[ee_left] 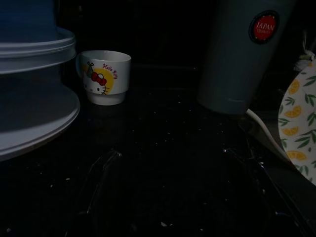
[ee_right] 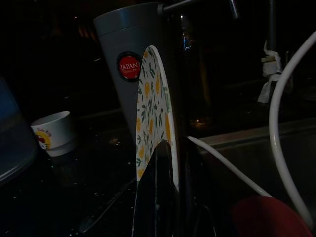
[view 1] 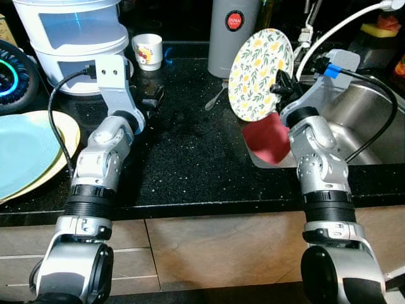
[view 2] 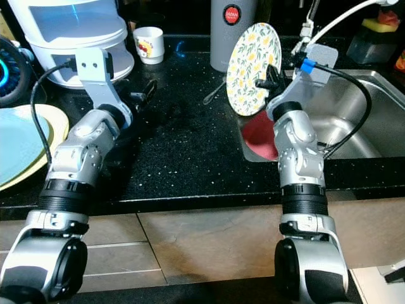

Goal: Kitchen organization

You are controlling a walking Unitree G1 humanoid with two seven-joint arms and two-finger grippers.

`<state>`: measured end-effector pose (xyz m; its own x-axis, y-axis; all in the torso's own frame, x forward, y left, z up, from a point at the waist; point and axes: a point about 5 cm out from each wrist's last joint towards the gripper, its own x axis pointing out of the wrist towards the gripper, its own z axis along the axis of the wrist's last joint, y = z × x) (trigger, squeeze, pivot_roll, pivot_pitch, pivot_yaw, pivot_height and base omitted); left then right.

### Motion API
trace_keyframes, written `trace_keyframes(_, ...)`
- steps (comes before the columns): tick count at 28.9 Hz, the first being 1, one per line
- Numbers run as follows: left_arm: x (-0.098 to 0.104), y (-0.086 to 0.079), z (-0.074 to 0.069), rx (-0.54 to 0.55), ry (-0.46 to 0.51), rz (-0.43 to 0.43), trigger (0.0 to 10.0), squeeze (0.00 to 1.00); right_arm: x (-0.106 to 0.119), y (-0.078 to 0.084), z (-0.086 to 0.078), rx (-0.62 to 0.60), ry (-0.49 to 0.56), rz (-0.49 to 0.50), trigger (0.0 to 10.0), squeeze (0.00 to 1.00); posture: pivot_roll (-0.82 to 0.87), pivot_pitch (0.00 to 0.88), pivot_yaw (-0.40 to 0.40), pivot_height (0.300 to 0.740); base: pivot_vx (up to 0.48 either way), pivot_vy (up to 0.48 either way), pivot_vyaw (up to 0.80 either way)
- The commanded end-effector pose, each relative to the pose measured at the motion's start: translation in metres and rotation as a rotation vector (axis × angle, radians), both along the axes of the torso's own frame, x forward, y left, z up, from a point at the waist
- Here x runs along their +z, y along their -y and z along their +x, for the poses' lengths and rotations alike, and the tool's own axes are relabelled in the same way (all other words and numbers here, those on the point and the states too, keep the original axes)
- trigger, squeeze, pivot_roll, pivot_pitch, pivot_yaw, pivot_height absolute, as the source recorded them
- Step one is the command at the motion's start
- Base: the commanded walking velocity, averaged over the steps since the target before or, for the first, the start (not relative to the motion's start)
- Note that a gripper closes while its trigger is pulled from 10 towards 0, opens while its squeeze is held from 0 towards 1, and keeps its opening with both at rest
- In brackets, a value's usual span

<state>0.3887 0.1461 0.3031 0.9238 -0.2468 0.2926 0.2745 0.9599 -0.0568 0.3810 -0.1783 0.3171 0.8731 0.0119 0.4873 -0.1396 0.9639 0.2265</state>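
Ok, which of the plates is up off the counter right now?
The floral lemon-print plate, held on edge by the right claw near the sink. The pale blue plate lies flat on a yellow plate at the counter's left end.

- One flowered plate (view 1: pixel 259 75), standing on edge.
- One red plate (view 1: pixel 267 138) at the corner of the sink.
- Two plates stacked at the left: one light blue plate (view 1: pixel 22 152) on one yellow plate (view 1: pixel 66 136).
- One white cup (view 1: pixel 147 50) with a cartoon print.
- One grey canister (view 1: pixel 233 35) with a red label.
- One spoon (view 1: pixel 216 97) on the counter.
- One white tiered container (view 1: pixel 76 41).
- One steel sink (view 1: pixel 367 117).
- Two robot arms.
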Motion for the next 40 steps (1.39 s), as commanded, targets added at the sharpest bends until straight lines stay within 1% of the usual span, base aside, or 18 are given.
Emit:
trace_keyframes(1,-0.0023,0.0018,-0.0021,0.000,0.010,0.015,10.0,0.00,0.0026,-0.0007,-0.0038,-0.009,0.033,-0.003,10.0,0.00,0.03,0.160,0.022,0.740,0.000,0.000,0.00)
trace_keyframes(5,-0.0026,0.0023,-0.0028,0.002,0.011,0.016,10.0,0.00,0.0024,-0.0020,-0.0045,-0.009,0.033,-0.007,10.0,0.00,0.03,0.155,0.019,0.740,0.000,-0.203,0.00)
trace_keyframes(25,-0.0041,-0.0023,-0.0032,0.021,-0.001,0.008,10.0,0.00,0.0018,-0.0067,-0.0043,0.006,0.022,-0.015,10.0,0.00,0.03,0.159,0.011,0.740,0.000,-0.337,0.00)
trace_keyframes(30,-0.0048,-0.0046,-0.0024,0.024,-0.016,-0.026,10.0,0.00,0.0024,-0.0070,-0.0043,0.007,0.023,-0.016,10.0,0.00,0.02,0.164,0.007,0.740,0.000,0.000,0.00)
trace_keyframes(33,-0.0051,-0.0053,-0.0023,0.026,-0.019,-0.021,10.0,0.00,0.0027,-0.0074,-0.0043,0.009,0.023,-0.016,10.0,0.00,0.03,0.165,0.007,0.740,0.000,0.000,0.00)
trace_keyframes(35,-0.0061,-0.0061,-0.0021,0.021,-0.031,-0.044,10.0,0.00,0.0031,-0.0080,-0.0043,0.010,0.023,-0.018,10.0,0.00,0.02,0.166,0.006,0.740,0.000,0.000,0.00)
trace_keyframes(37,-0.0062,-0.0067,-0.0020,0.023,-0.034,-0.044,10.0,0.00,0.0032,-0.0082,-0.0042,0.011,0.023,-0.018,10.0,0.00,0.02,0.167,0.005,0.740,0.000,0.000,0.00)
trace_keyframes(40,-0.0066,-0.0072,-0.0021,0.015,-0.040,-0.062,10.0,0.00,0.0038,-0.0087,-0.0040,0.012,0.023,-0.020,10.0,0.00,0.02,0.168,0.003,0.740,0.000,0.480,0.00)
